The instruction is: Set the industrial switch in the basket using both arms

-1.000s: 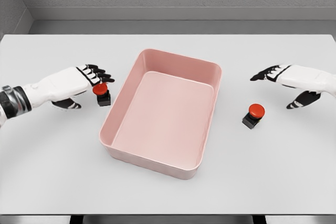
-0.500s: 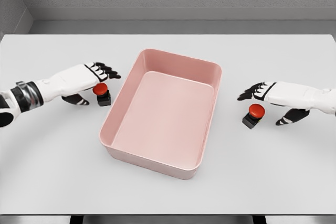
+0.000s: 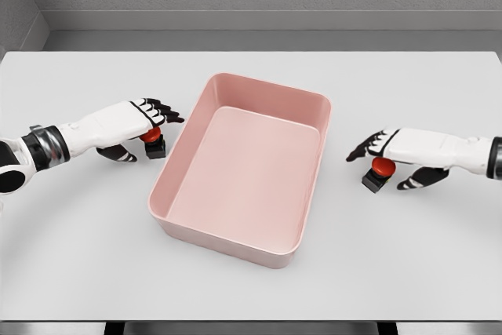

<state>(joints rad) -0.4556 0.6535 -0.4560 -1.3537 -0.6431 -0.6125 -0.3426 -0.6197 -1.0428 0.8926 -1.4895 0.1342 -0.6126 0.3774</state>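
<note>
The reaching step is in hand: each red-capped industrial switch [image 3: 154,143] [image 3: 379,172] sits on the surface [image 3: 78,256] just under an unclosed left robot hand [image 3: 135,125] and right robot hand [image 3: 390,154], outside the pink basket [image 3: 174,164], so closing both grasps is called for next.

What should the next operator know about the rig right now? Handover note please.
Left hand: fingers spread over the left red-capped black industrial switch; not closed on it.
Right hand: fingers spread over the right red-capped black industrial switch; not closed either.
Both switches sit on the white table, one on each side of the pink rectangular plastic basket, which holds nothing.
Done: both hands are at their switches.
Left: grasp each switch, lift, carry over the rim, release inside.
</note>
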